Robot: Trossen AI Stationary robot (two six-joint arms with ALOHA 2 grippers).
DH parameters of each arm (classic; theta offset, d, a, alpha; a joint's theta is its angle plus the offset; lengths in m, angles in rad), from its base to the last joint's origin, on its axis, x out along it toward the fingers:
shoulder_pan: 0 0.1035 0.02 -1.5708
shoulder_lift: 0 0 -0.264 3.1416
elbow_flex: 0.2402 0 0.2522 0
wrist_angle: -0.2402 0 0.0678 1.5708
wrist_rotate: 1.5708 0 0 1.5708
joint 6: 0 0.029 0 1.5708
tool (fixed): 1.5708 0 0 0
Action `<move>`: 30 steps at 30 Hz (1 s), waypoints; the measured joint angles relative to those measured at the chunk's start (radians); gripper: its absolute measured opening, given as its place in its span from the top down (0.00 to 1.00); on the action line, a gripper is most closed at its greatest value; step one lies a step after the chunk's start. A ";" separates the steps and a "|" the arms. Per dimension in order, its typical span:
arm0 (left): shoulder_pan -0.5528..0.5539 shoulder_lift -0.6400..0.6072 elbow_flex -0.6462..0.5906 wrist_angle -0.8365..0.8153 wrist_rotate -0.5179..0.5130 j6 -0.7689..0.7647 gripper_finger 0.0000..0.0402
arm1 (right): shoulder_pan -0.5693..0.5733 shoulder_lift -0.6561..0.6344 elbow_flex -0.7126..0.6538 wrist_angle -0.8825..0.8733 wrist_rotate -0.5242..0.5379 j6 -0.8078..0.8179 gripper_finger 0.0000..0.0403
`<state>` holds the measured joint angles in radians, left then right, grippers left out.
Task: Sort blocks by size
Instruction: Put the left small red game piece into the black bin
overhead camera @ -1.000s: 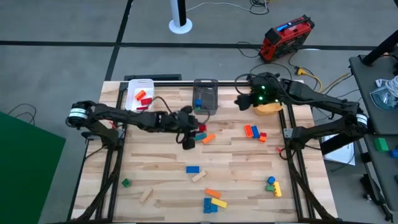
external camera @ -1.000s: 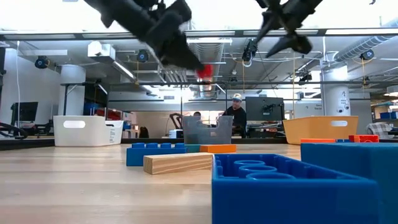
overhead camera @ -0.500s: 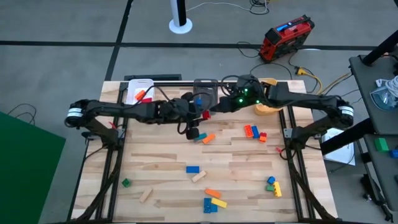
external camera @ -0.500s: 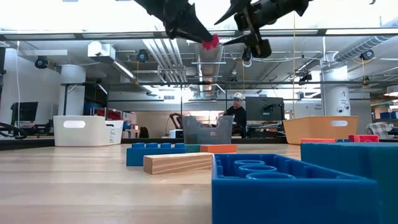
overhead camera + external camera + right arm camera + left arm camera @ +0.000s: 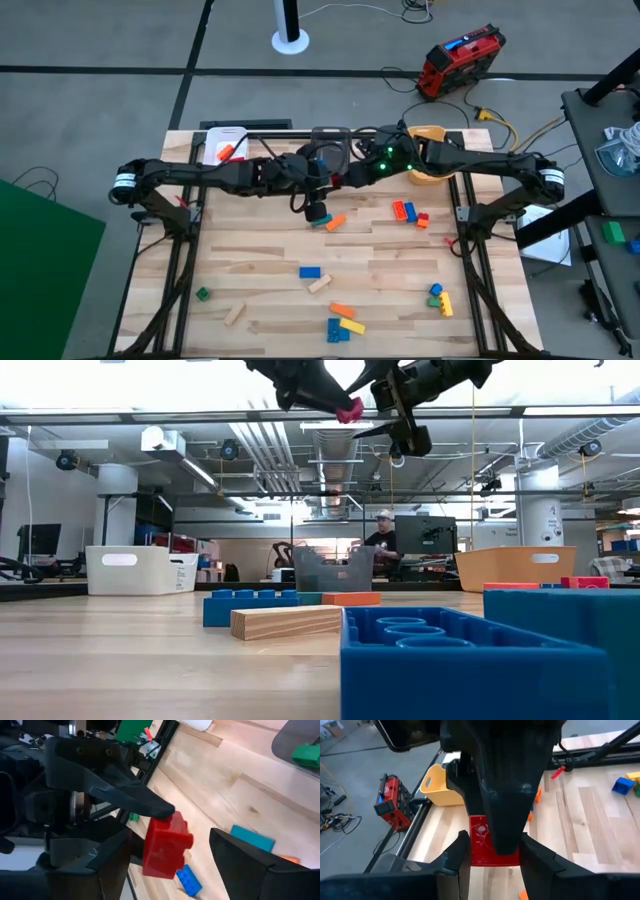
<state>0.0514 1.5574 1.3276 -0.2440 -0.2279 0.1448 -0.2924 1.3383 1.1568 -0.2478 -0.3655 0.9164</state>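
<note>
A red block (image 5: 165,845) hangs high over the table near the grey bin (image 5: 330,150), with my left gripper (image 5: 492,855) shut on it. My right gripper (image 5: 170,837) is open and has come in from the table's right. Its fingers stand on either side of the same block, with gaps showing in the right wrist view. In the low view the red block (image 5: 350,410) shows between the two grippers. Other blocks lie loose on the wood: an orange one (image 5: 335,222), a blue one (image 5: 310,271), a wooden one (image 5: 320,285). My left gripper pinches two opposite sides of the red block (image 5: 476,851) between its two fingers. The fingers come from the table's left, slanting down. The block is lifted clear, far above the table; my right arm's finger hides its far part in the left wrist view.
At the far edge stand a white bin (image 5: 222,150) with red and orange blocks and an orange bin (image 5: 432,168). Block clusters lie at the right (image 5: 408,212), the near right (image 5: 438,298) and the near middle (image 5: 343,322). A green block (image 5: 203,293) lies near left.
My left gripper has risen with the red block and carried it toward the table's right. My right gripper has swung from over the orange bin toward the table's left, until its open fingers stand around the block.
</note>
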 joint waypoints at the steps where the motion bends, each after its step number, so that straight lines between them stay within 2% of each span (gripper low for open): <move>1: 0.000 0.000 0.001 0.003 0.000 0.000 0.73 | 0.000 0.000 0.000 -0.001 0.000 0.000 0.39; 4: 0.000 0.000 0.002 0.002 0.000 0.000 0.73 | 0.000 -0.001 0.000 -0.001 0.000 0.000 0.47; 7: 0.000 0.000 0.001 0.002 0.000 0.000 0.72 | 0.000 0.001 0.002 0.004 0.000 0.000 0.60; 11: 0.000 0.003 0.001 0.000 -0.012 -0.024 0.65 | 0.000 0.001 0.002 0.000 0.002 -0.009 0.78; 16: 0.000 0.001 0.001 -0.032 -0.035 -0.072 0.52 | -0.005 0.001 0.002 -0.002 0.034 -0.028 0.79; 20: 0.001 0.001 0.026 -0.162 -0.037 -0.085 0.45 | -0.043 0.006 0.002 -0.005 0.053 -0.033 0.79; 26: 0.001 0.000 0.066 -0.395 -0.062 -0.159 0.44 | -0.143 0.049 0.002 -0.007 0.099 -0.068 0.79; 30: 0.001 -0.002 0.073 -0.489 -0.077 -0.231 0.46 | -0.212 0.120 0.002 -0.006 0.134 -0.107 0.77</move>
<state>0.0525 1.5557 1.4010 -0.7332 -0.3052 -0.0860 -0.5045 1.4579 1.1584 -0.2542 -0.2315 0.8094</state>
